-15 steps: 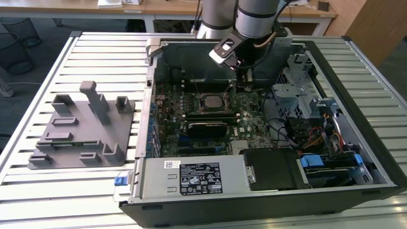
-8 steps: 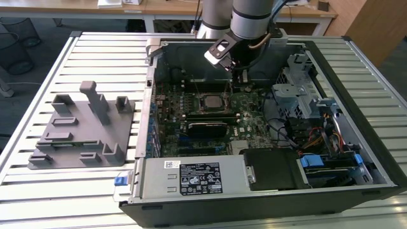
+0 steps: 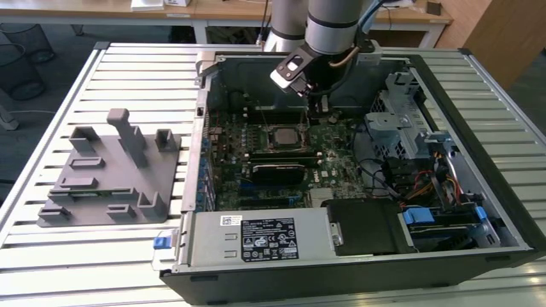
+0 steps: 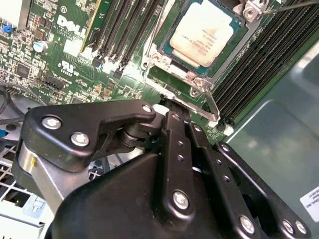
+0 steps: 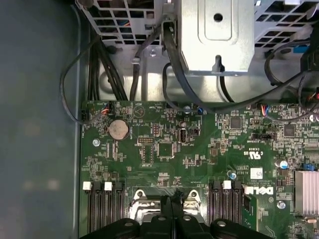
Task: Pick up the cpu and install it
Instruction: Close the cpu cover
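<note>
My gripper [image 5: 172,201] has its fingers pressed together with nothing between them. It hangs close over the edge of the socket [image 4: 158,60]. The cpu [image 4: 203,30] lies flat in that socket on the motherboard [image 5: 164,149], inside the open case [image 3: 341,281].

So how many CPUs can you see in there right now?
1. The cpu lies in its socket on the motherboard, inside the open computer case. Others may be hidden.
</note>
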`<action>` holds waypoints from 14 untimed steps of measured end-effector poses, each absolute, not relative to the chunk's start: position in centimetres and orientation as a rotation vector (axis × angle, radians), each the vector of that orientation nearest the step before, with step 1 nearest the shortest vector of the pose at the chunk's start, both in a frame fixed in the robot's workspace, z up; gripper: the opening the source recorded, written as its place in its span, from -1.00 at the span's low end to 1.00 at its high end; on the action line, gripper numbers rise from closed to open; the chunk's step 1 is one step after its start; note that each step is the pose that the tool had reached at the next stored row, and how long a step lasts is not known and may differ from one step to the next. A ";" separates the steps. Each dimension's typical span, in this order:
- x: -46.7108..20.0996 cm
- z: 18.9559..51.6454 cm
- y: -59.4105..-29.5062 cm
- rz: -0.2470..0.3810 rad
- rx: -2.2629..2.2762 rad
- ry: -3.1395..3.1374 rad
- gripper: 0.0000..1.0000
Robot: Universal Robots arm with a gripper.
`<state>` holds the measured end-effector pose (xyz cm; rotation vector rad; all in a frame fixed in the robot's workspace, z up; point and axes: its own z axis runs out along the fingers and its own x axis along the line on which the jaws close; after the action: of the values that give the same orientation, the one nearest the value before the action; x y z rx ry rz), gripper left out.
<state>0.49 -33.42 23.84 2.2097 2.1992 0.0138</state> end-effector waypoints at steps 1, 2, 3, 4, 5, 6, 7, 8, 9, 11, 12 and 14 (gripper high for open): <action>0.4 23.8 -33.4 0.014 2.210 2.199 -0.79; 0.3 23.7 -33.4 0.014 2.210 2.199 -0.79; 0.2 23.7 -33.4 0.014 2.210 2.199 -0.79; 0.1 23.7 -33.4 0.014 2.210 2.199 -0.79; 0.0 23.6 -33.4 0.014 2.210 2.199 -0.79; -0.1 23.5 -33.4 0.014 2.210 2.199 -0.79; -0.2 23.5 -33.4 0.014 2.210 2.199 -0.79; -0.3 23.4 -33.4 0.014 2.210 2.199 -0.79; -0.4 23.4 -33.4 0.014 2.210 2.199 -0.79; -1.0 23.3 -33.4 0.014 2.210 2.199 -0.79; -1.3 23.3 -33.4 0.013 2.210 2.199 -0.79; -2.0 23.3 -33.4 0.014 2.210 2.199 -0.79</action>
<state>-2.01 -33.37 23.28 2.2097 2.1992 0.0139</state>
